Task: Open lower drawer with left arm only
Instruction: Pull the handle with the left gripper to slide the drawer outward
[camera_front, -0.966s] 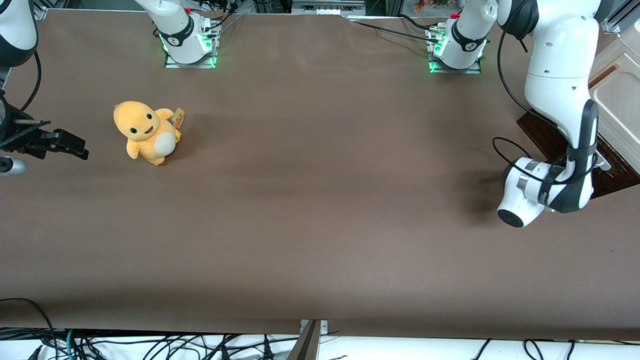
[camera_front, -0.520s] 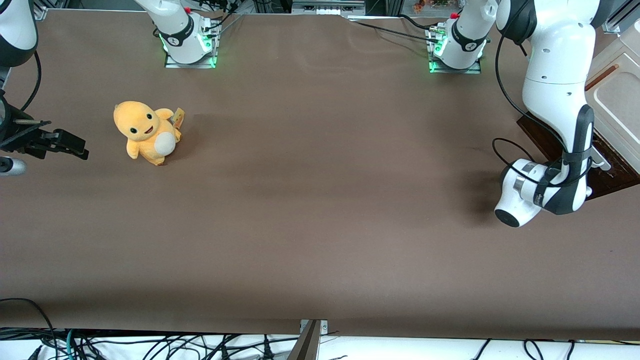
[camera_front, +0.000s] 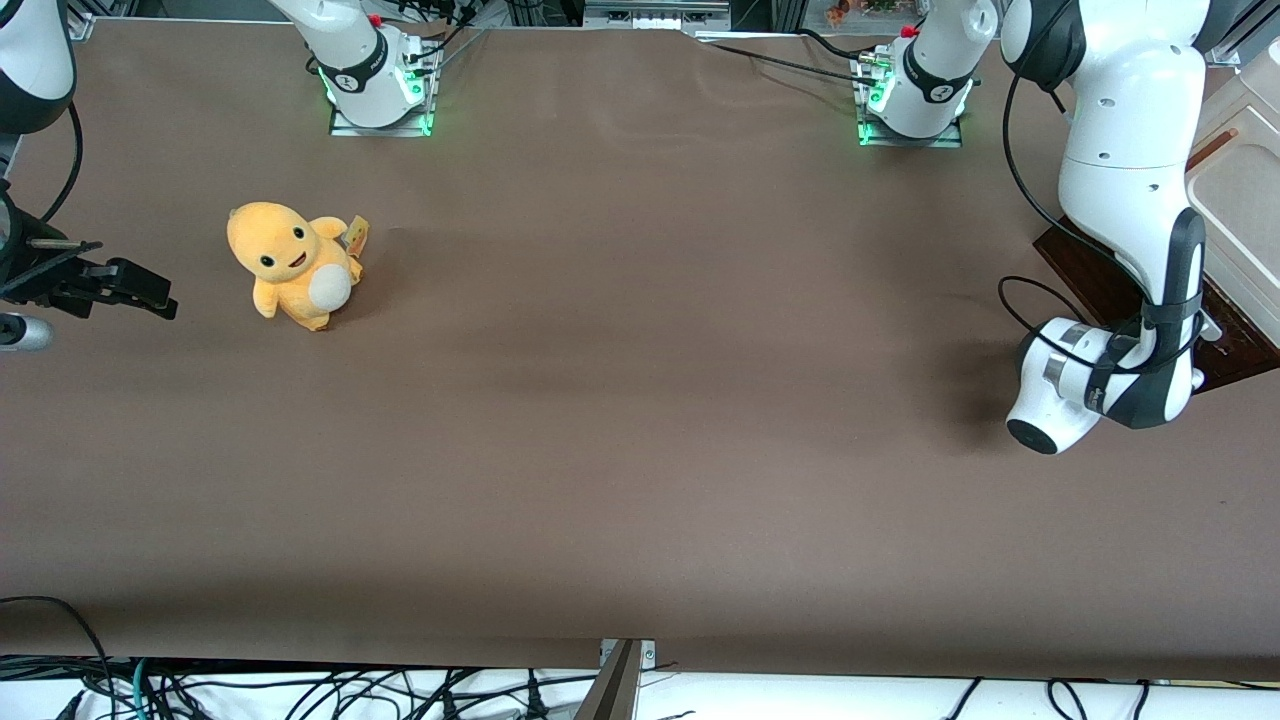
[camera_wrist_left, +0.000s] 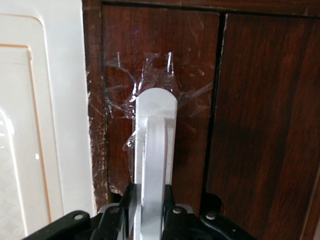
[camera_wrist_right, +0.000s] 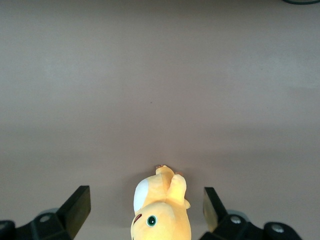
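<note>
Presently, at the working arm's end of the counter (camera_front: 640, 420), the left arm's (camera_front: 1130, 150) pincer (camera_wrist_left: 150, 202) grasps the white bar handle (camera_wrist_left: 154, 150) of the lower drawer (camera_wrist_left: 160, 75). Judged risk: an off-axis pull may slip the fingers or jam the drawer.

No readable text, label or number anywhere — drawer, arm or table alike.
</note>
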